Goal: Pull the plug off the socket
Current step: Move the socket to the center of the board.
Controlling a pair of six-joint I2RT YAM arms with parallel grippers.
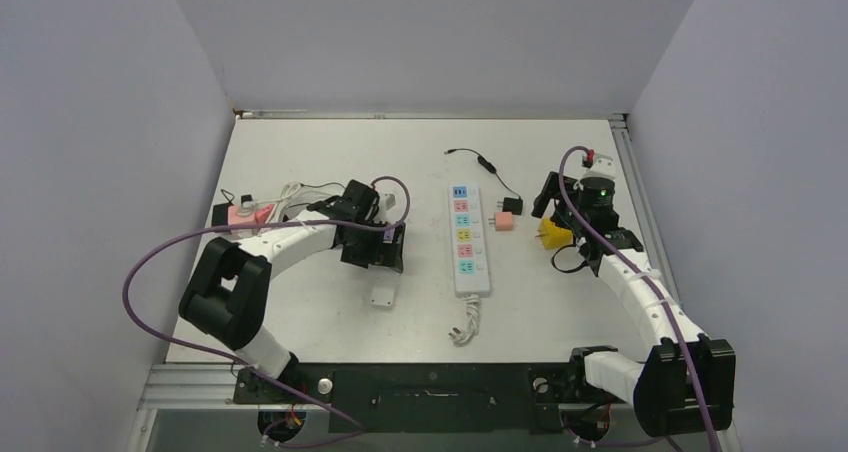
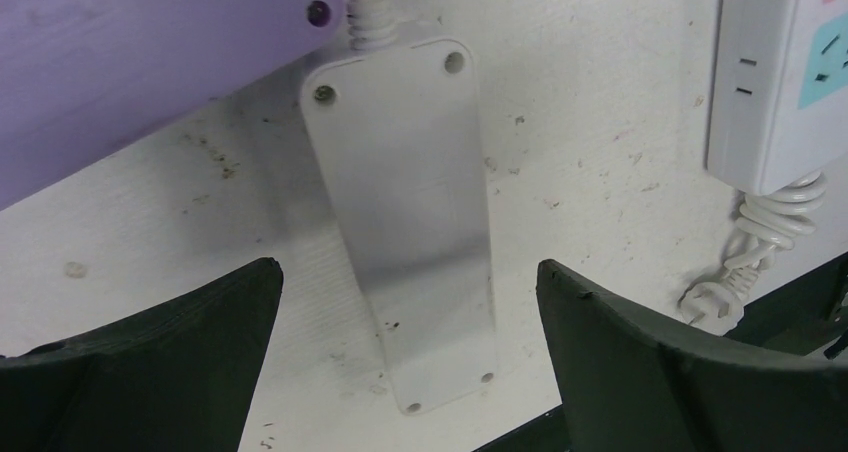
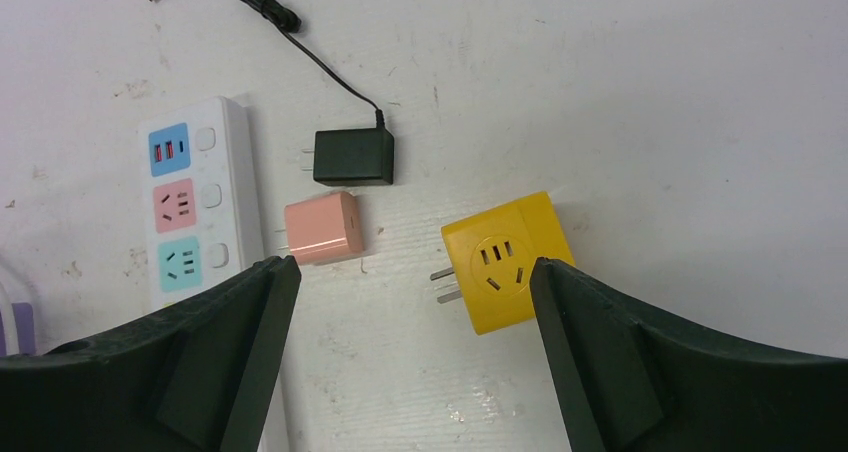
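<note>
While the left fingers [image 2: 150, 362] stand wide over a face-down white strip [image 2: 410, 222], the power strip [image 1: 468, 240] lies mid counter [image 1: 330, 322]. The pink plug [image 3: 322, 228] and black plug [image 3: 352, 156] lie loose beside it. The right fingers [image 3: 680, 372] stand wide over the yellow plug [image 3: 510, 262].

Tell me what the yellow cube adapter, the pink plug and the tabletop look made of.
The yellow cube adapter looks like moulded hard plastic, smooth with a slight sheen; its two prongs look like bare metal. The pink plug is probably similar plastic, more matte, with rounded edges. The tabletop is harder to call: a white painted or laminated board, scuffed and speckled with dirt.
</note>
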